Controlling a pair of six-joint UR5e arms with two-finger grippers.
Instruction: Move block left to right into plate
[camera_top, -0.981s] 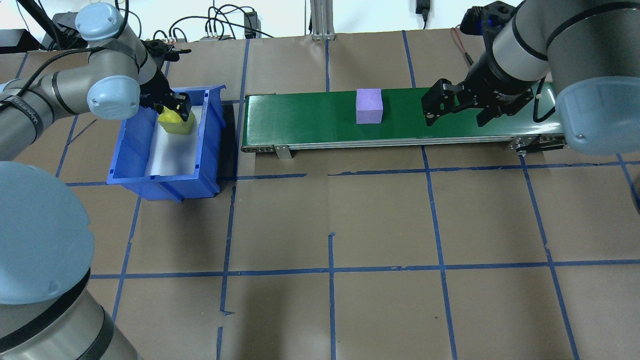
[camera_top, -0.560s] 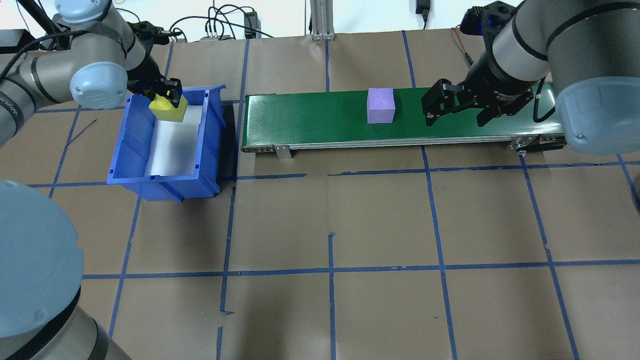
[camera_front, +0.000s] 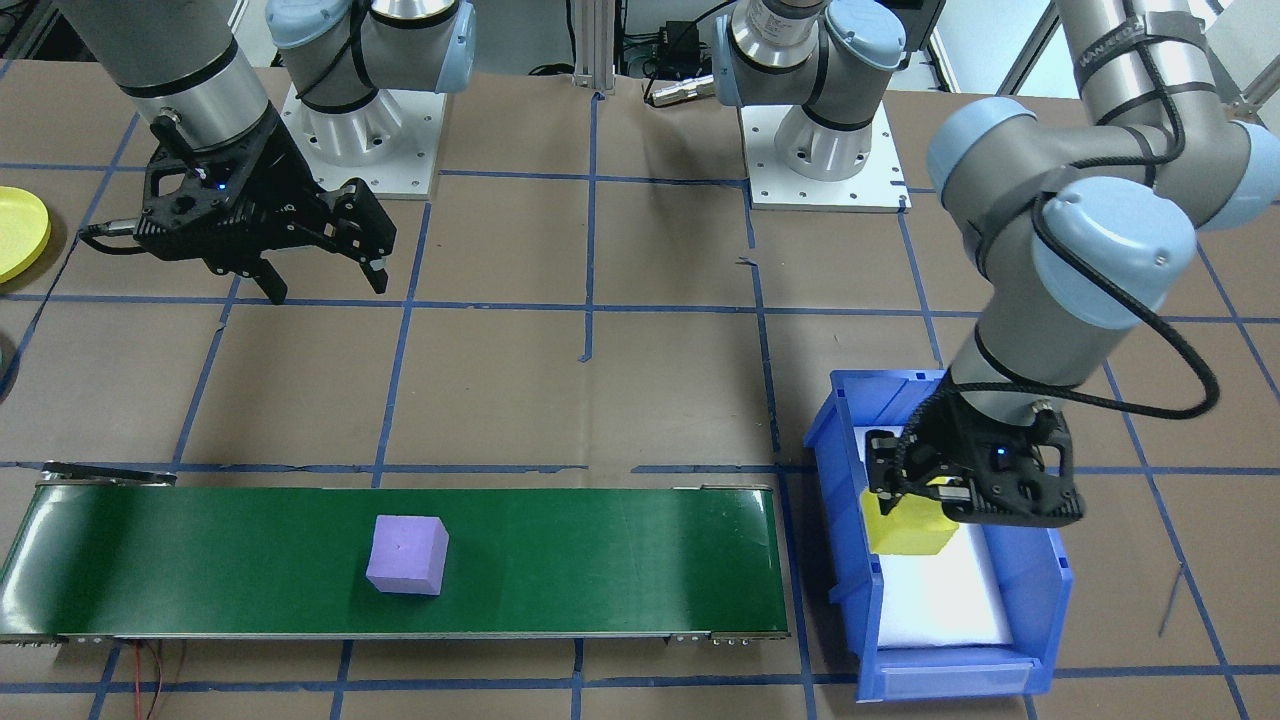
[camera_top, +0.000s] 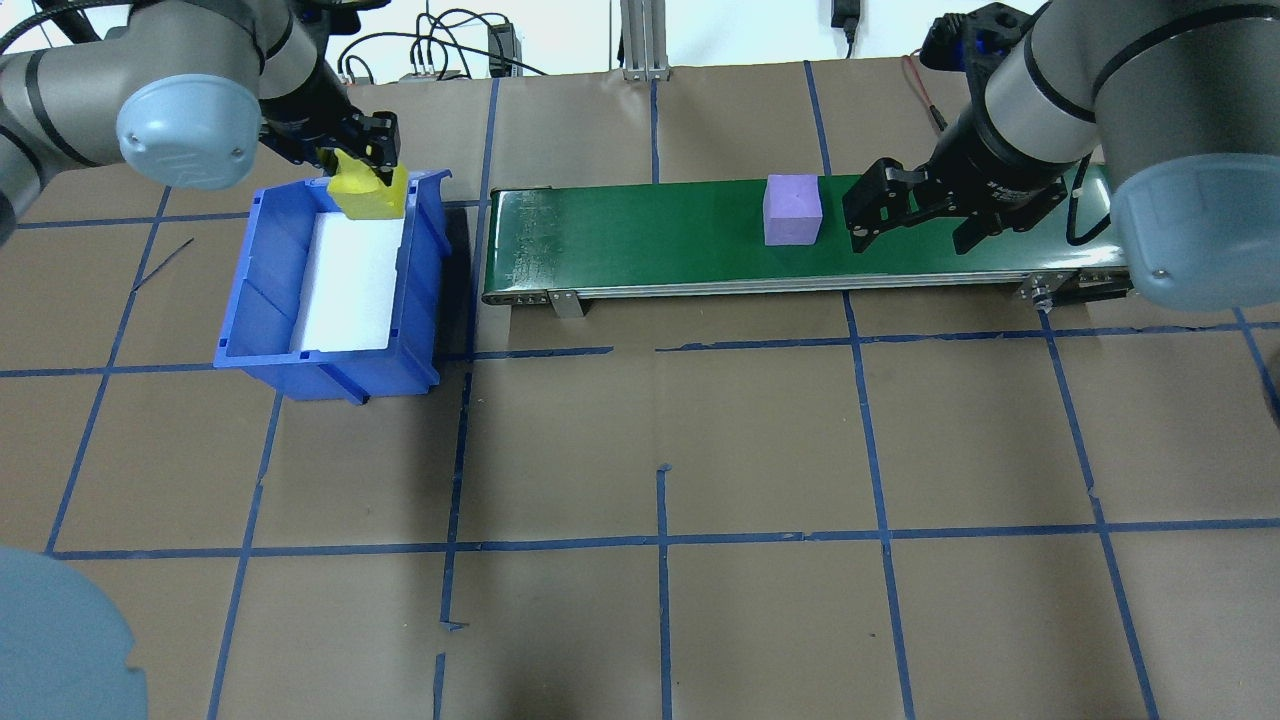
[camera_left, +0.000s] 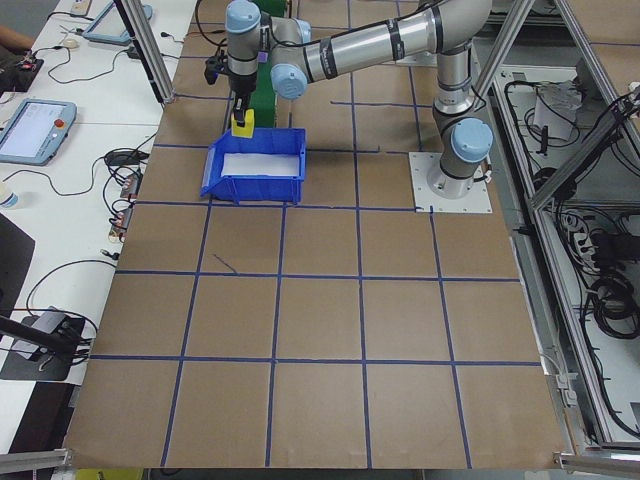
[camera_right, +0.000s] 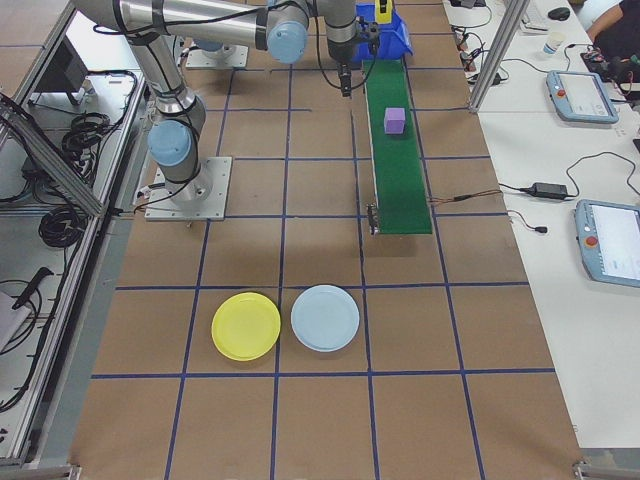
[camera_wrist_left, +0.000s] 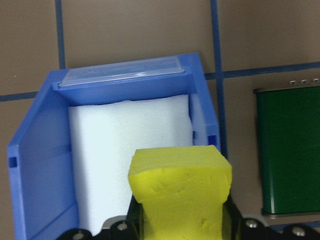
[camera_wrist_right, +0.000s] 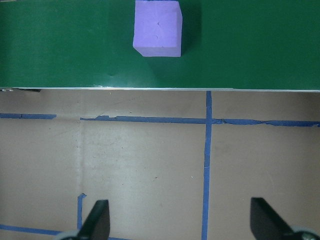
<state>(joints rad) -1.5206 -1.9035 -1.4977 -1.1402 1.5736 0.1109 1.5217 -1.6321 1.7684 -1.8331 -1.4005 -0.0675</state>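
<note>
Front-facing view: the left gripper (camera_front: 915, 505) pinches a yellow block (camera_front: 908, 528) above the blue bin (camera_front: 1040, 590). A purple block (camera_front: 406, 555) sits on the green belt (camera_front: 600, 560). The right gripper (camera_front: 325, 280) hangs with its jaws spread and nothing between them, on the robot's side of the belt. The yellow plate (camera_front: 20, 232) shows at the view's left edge, well apart from both blocks.

Overhead view: the yellow block (camera_top: 370, 195) is over the bin's far rim, near the belt's end. The purple block (camera_top: 792, 210) lies just beside the right gripper (camera_top: 910, 240).

Left side view: the yellow block (camera_left: 243, 125) hangs under the near arm, above the bin (camera_left: 255, 175).

Right side view: the yellow plate (camera_right: 246, 326) lies beside a pale blue plate (camera_right: 325, 318), past the belt's end.

Left wrist view: the block's sides (camera_wrist_left: 180, 195) look pinched in between the fingers, its face pitted. It is likely soft, light foam, so a gentle grip on two opposite flat sides should hold it.

Right wrist view: the fingertips (camera_wrist_right: 97, 222) stand wide apart over the table, and the purple block (camera_wrist_right: 157, 27) sits square on the belt and free to be taken by its side faces.
</note>
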